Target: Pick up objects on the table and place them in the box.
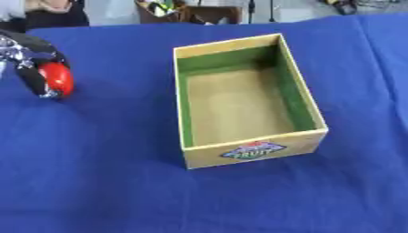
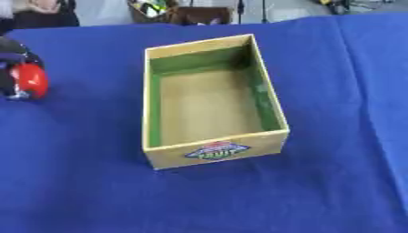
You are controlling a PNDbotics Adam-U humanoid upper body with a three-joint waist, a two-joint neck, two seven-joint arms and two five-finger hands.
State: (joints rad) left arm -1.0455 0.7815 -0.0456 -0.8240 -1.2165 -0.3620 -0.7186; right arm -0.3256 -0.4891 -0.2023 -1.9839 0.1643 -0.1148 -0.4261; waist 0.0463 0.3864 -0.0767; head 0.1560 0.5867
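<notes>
Fingers (image 1: 32,77) of the left hand (image 1: 24,57), black with silver parts, curl round a red ball (image 1: 57,78) and hold it at the left edge of both views. Only one glossy red side of the ball shows past the fingers; whether it rests on the cloth or hangs just above it cannot be told. The hand enters from the upper left, and the ball lies well apart from the box (image 1: 248,157), to its left and level with the far half of the box.

Box: an open rectangular carton with tan outer walls, a green lining on its inner walls and a plain tan floor. It stands upright near the middle of the desk (image 1: 104,182), its long side running away from the camera and turned slightly askew. Its near end wall carries a coloured label (image 1: 253,151) with the word "FRUIT". Nothing is seen inside it.

Desk: covered by a blue cloth (image 2: 334,136) with soft creases, which fills nearly the whole of both views.

Background: beyond the far edge of the desk, some dark objects (image 1: 187,11) stand on a pale floor; they are too blurred to name.
</notes>
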